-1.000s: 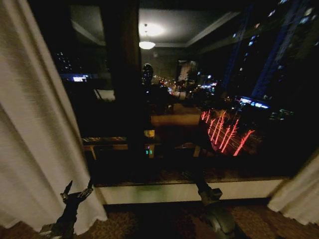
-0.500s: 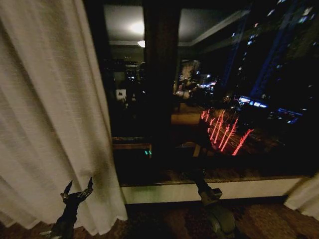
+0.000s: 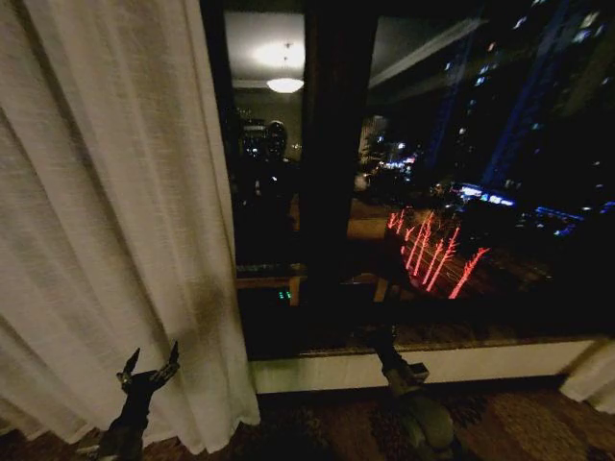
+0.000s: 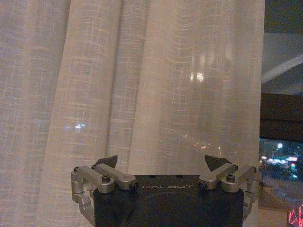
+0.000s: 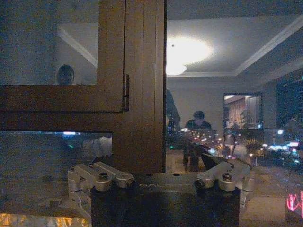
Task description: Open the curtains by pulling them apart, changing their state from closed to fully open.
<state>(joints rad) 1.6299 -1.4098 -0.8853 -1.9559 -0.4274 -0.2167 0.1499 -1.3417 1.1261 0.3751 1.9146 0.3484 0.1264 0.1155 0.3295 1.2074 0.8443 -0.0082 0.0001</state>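
Curtains (image 3: 106, 221) are drawn to both sides, the right panel cut off at the frame edge. Left gripper (image 3: 149, 367) is held spread before the fabric, apparently not touching. Right gripper (image 5: 161, 172) is spread facing the window frame (image 5: 142, 85).

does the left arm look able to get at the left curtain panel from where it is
Probably yes. The left tool is open and faces the sheer curtain squarely, with nothing between them; in the head view it sits low beside the panel's hem.

A dark window (image 3: 480, 192) — city lights beyond — stands above a pale sill (image 3: 461, 363), patterned carpet (image 3: 519, 423) below it.
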